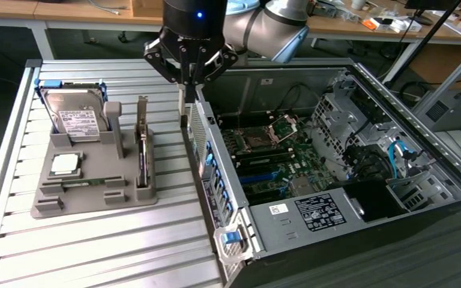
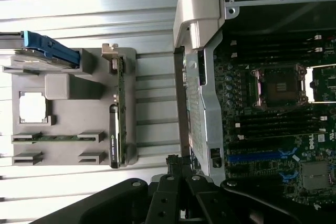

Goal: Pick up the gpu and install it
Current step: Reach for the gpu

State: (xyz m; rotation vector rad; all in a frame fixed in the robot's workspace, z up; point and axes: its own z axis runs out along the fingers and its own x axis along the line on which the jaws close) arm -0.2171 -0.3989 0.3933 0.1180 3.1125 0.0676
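Note:
The gpu (image 1: 142, 151) stands on its edge in a slot of the grey holder (image 1: 94, 195), with its silver bracket end pointing up. From the wrist view the gpu (image 2: 116, 116) appears as a thin dark card with a green board edge. My gripper (image 1: 185, 115) hangs shut with nothing between its fingers. It is just above the rear wall of the open computer case (image 1: 206, 156), to the exterior view's right of the gpu and apart from it. In the wrist view the gripper (image 2: 178, 167) sits over that same wall (image 2: 202, 103).
The holder (image 2: 68, 90) also carries a hard drive (image 1: 78, 120) with blue rails, a square CPU (image 1: 65, 165) and a memory stick (image 1: 86, 182). The case lies open with its motherboard (image 1: 271, 162) exposed. Everything rests on a slatted metal table (image 1: 94, 252).

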